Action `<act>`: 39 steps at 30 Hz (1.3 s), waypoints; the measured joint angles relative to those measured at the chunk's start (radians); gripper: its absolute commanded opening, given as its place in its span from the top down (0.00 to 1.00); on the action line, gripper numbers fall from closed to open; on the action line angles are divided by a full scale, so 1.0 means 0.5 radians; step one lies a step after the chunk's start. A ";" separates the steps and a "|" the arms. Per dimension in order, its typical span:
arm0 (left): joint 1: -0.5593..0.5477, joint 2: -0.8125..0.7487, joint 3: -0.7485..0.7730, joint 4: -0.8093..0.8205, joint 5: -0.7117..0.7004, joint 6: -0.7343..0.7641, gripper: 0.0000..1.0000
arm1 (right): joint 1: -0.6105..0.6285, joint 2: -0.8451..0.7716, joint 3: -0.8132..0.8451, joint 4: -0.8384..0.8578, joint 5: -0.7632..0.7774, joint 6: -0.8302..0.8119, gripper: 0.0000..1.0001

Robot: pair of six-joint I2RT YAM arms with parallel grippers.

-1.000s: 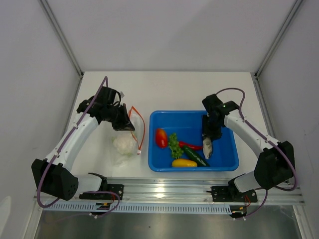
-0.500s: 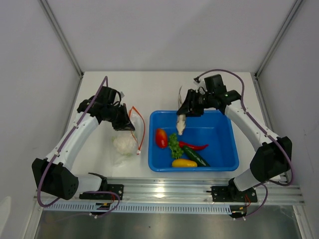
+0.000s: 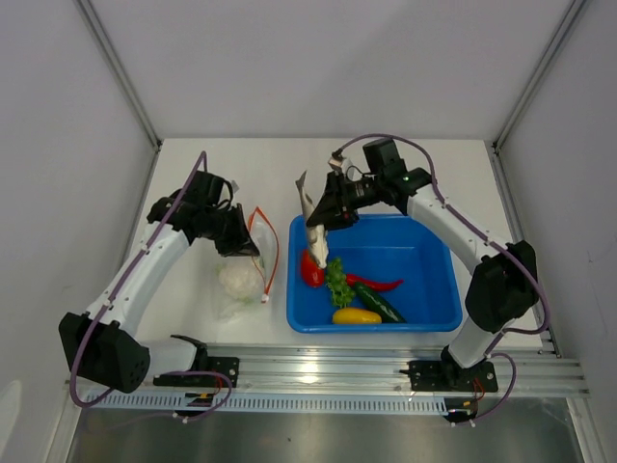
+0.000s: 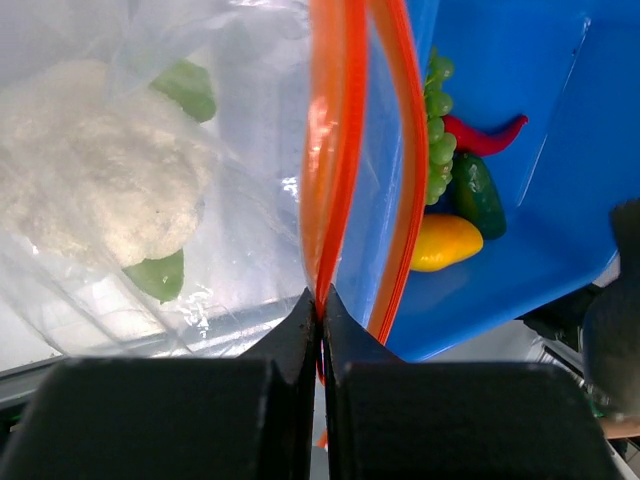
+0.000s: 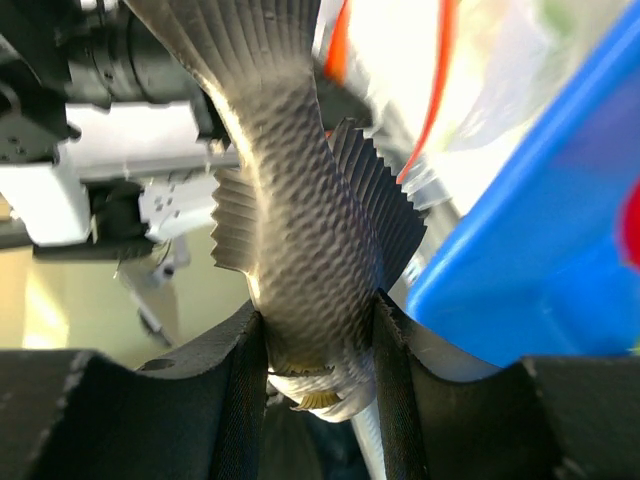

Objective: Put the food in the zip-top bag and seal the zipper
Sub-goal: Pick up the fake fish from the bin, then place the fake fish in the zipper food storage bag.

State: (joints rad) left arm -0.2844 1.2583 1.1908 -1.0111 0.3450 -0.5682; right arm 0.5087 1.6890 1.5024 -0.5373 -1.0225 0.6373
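1. Now, the left gripper [image 3: 247, 247] is pinched tight on the orange-red zipper strip [image 3: 266, 253] of the small clear crinkly zip-top bag [image 3: 229, 304]. The bag lies on the white tabletop [image 3: 241, 174], just left of the blue rectangular plastic tray [image 3: 424, 325].
2. Seen from the left wrist, the two black fingers [image 4: 290, 335] of that gripper [image 4: 321, 308] meet on one run of the strip [image 4: 325, 150]. The other run bows away to the right, so the bag's mouth stands parted.
3. Inside the bag [image 4: 240, 240] sits the white toy cauliflower [image 4: 95, 190] with its green leaves; from above it shows as a pale lump [image 3: 239, 280] near the bag's middle.
4. The right gripper [image 3: 326, 214] is clamped around the body of the grey toy fish [image 3: 315, 246]. It holds the fish in the air over the tray's left rim, tail up and head down.
5. The right wrist view shows the fingers [image 5: 248, 390] of the gripper [image 5: 318, 335] pressing both flanks of the scaled fish [image 5: 290, 200]. The orange strip and the blue tray edge are blurred behind it.
6. Lying in the tray are the round red tomato [image 3: 309, 274], the bunch of green grapes [image 3: 337, 282], the slim red chili [image 3: 378, 284], the dark green cucumber [image 3: 380, 303] and the yellow squash [image 3: 356, 315]. They are crowded toward the near-left corner.
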 measured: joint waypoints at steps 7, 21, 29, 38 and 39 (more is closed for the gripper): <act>-0.015 -0.086 -0.072 0.000 -0.021 0.002 0.99 | 0.199 0.018 -0.050 -0.003 -0.153 0.213 1.00; -0.022 -0.187 -0.155 0.052 -0.057 0.007 0.99 | 0.361 0.119 -0.303 0.838 -0.288 1.417 1.00; -0.022 -0.187 -0.155 0.122 -0.055 0.008 0.99 | 0.450 0.134 -0.303 1.202 -0.313 1.880 1.00; -0.022 -0.187 -0.155 0.153 -0.053 0.006 0.99 | 0.443 0.177 -0.303 1.073 -0.311 1.855 1.00; -0.022 -0.187 -0.155 0.155 -0.052 0.006 0.99 | 0.443 0.191 -0.303 1.050 -0.311 1.840 1.00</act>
State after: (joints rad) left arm -0.2955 1.1648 1.1133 -0.9337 0.3191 -0.5652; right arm 0.7303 1.7844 1.3510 -0.0124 -1.1782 1.5574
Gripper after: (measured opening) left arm 0.005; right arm 0.426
